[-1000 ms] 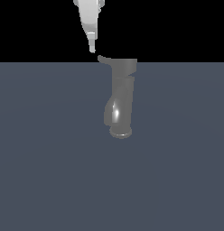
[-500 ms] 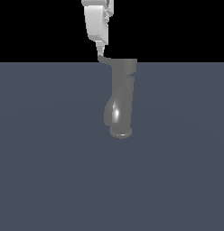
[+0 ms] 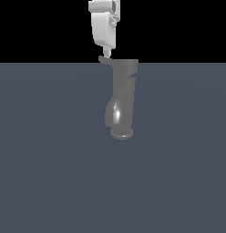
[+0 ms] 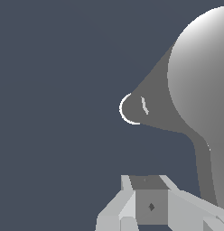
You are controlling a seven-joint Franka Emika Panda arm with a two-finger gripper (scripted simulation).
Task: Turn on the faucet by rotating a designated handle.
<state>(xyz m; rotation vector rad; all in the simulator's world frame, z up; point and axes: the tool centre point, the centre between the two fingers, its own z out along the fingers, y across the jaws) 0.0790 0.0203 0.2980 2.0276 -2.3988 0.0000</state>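
**Gripper poised over the lever at the faucet's top**

Nearest in the exterior view is a plain dark floor, filling the lower half of the frame. On it, a little right of centre, the faucet (image 3: 122,102) is standing upright on its flared base, with its glossy spout (image 3: 115,113) bulging toward the exterior view's left. At its wider top cap, in the upper middle of the frame, the handle (image 3: 105,60) is sticking out sideways toward the exterior view's left.

Just above that lever tip the white gripper (image 3: 107,53) is hanging straight down from the top edge, its fingertips appearing to touch or nearly touch the handle. I'm reading this placement as deliberate: coming in at the lever's free end is giving the most leverage for swinging it round the cap.

In the wrist view the faucet (image 4: 199,85) is looming in the upper right. I cannot tell whether the fingers are spread or closed.
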